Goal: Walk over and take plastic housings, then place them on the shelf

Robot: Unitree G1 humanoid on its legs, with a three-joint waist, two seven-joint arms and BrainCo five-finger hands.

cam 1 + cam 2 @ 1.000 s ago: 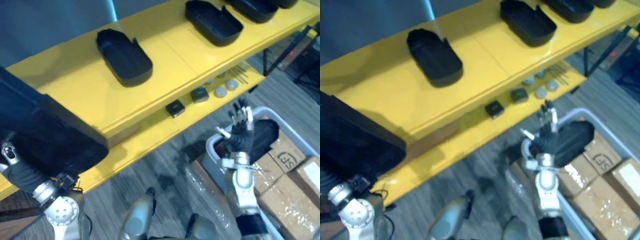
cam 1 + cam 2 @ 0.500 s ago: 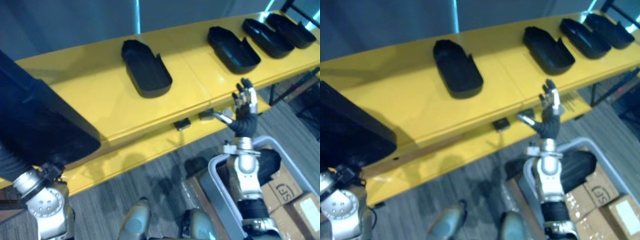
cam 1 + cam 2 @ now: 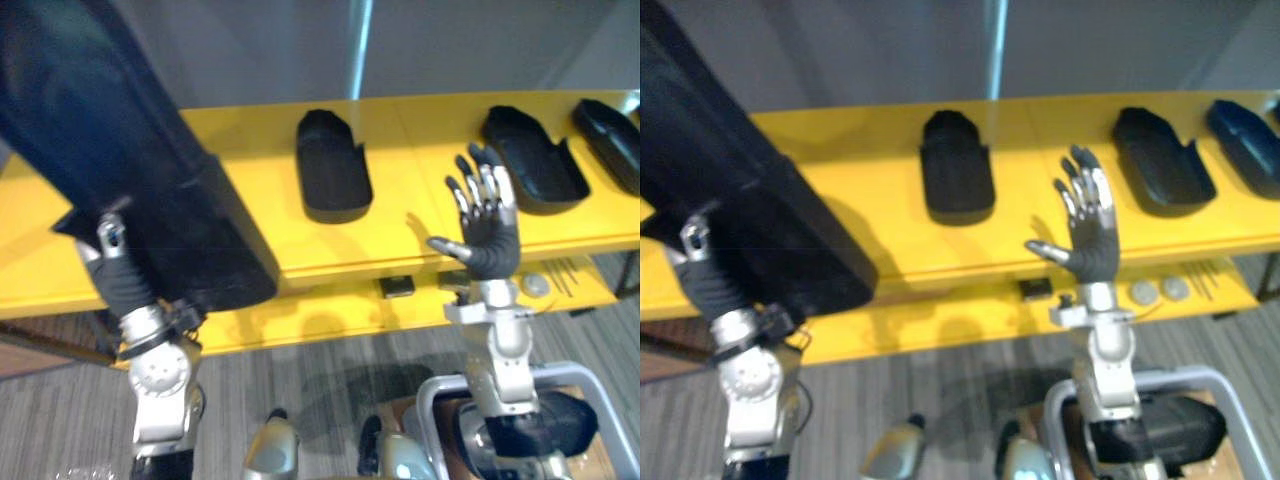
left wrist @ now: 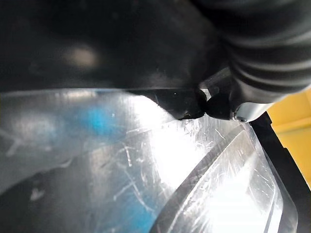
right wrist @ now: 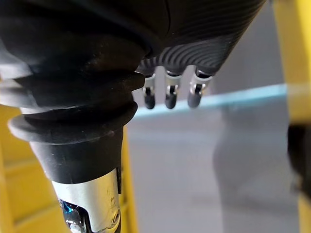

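Beyond right hand (image 3: 487, 235), shelf (image 3: 420, 230) square-on now instead of slanting: camera swing, not a shifted shelf. Raised from bin (image 3: 432, 392) level to shelf edge, fingers spread, holding nothing. Reads as arrival at the shelf; it has nothing to place. Above left hand (image 3: 122, 282), housing (image 3: 130, 150) carried high over shelf's end; fingers closed on it. Large, black, boxy, inner face glossy and scuffed. Just past right hand, placed housing (image 3: 333, 165) lying flat, bare yellow toward left hand.

matt black plastic housings (image 3: 334, 178); smooth yellow shelf (image 3: 420, 170)
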